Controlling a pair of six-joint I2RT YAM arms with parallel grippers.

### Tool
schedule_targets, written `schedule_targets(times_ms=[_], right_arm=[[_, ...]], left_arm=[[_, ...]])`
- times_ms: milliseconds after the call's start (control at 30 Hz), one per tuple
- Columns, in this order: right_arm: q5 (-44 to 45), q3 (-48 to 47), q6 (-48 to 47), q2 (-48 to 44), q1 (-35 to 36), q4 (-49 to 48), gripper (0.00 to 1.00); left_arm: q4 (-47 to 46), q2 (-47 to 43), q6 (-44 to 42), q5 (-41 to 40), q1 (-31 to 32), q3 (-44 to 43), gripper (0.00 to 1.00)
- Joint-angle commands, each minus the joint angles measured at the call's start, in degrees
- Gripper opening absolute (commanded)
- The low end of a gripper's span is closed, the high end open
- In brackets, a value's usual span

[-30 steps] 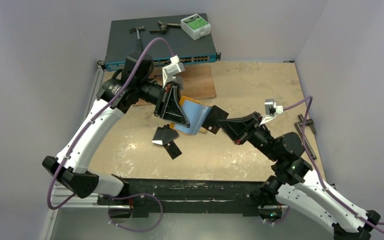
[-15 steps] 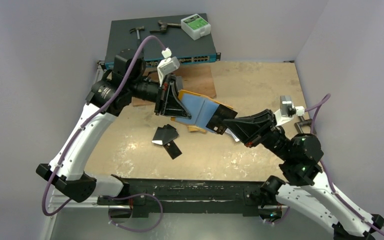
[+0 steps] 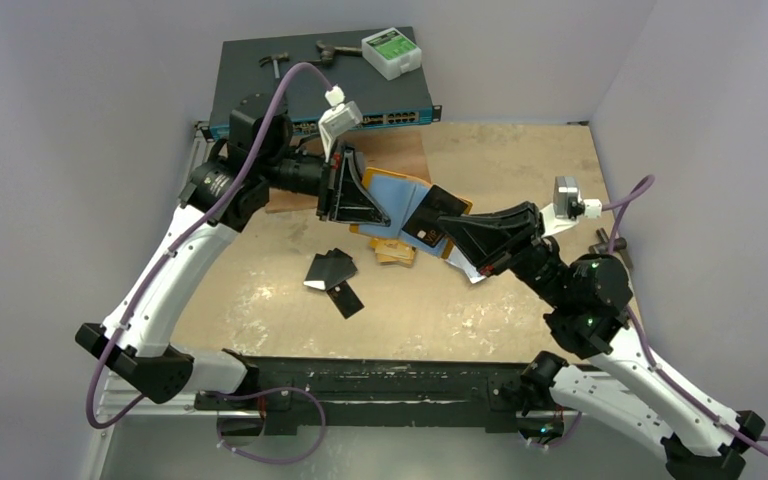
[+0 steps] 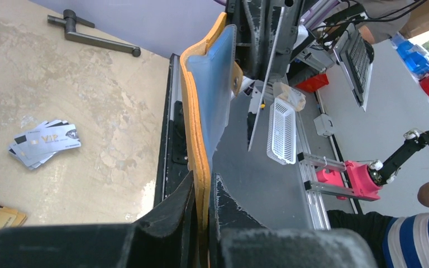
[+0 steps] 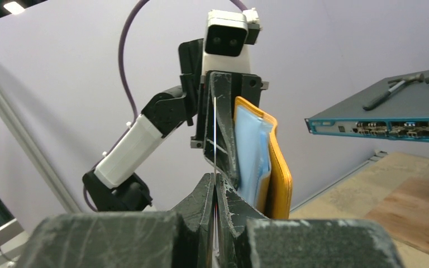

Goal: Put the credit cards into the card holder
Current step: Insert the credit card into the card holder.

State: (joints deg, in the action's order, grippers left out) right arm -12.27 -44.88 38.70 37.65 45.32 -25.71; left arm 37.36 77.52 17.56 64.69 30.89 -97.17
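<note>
Left end effector (image 3: 368,207) clamps the card holder (image 3: 401,192) aloft, so the right end effector (image 3: 452,226), pinching a card (image 3: 424,226), can slot it straight ahead.

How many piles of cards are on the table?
3: black cards mid-table, orange-gold cards right of them, silvery cards further right under the right gripper. Others may be hidden.

Looks down from above the near edge. From the left wrist, faces the near right corner closely; from the right, the far left corner, sharing the card holder (image 4: 206,95).
</note>
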Motion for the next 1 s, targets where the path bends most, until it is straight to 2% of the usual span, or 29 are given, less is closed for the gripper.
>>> schedule_targets(times_ms=[0,433,967], right_arm=[[4.62,1.28,-1.75,0.14,0.16,-6.21,0.00],[10.68,3.95,-1.24,1.87,1.96,-11.26,0.00],[12.82,4.63,-0.97,5.54,5.37,-14.16,0.00]], left_arm=[[-6.60,-1.40,4.97,3.17,-0.13,0.71,0.00],[-14.90,-3.59,11.03,4.23,-0.05,3.24,0.00],[-16.58,-4.80,10.47,2.68,0.02,4.06,0.01]])
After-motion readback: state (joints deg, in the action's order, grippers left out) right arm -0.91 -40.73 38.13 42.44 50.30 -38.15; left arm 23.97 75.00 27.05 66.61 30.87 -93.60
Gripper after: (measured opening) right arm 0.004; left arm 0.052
